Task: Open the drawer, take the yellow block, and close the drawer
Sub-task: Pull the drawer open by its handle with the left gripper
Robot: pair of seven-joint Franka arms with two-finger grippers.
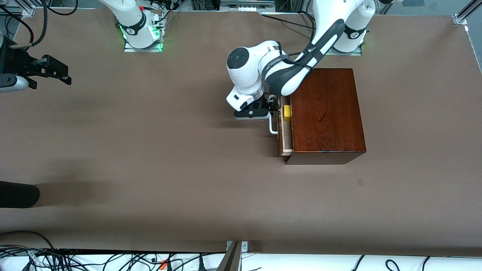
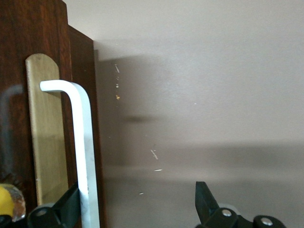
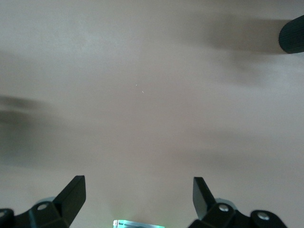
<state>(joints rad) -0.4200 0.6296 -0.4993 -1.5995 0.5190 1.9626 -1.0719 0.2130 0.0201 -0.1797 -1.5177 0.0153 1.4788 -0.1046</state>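
Your left gripper (image 1: 272, 106), fingers spread about the white bar handle (image 1: 272, 126), sits just beside the slightly open drawer (image 1: 285, 135) holding the yellow block (image 1: 287, 113); your right gripper (image 3: 137, 199) waits open.

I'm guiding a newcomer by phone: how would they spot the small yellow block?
Find the dark reddish-brown wooden box toward the left arm's end. Its pale-lined drawer stands slightly open, and the small yellow block sits inside. Nothing else there is bright yellow.

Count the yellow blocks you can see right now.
1. The yellow block sits in the slightly open drawer of the wooden box. Most of the drawer's inside is hidden, so more could be there.
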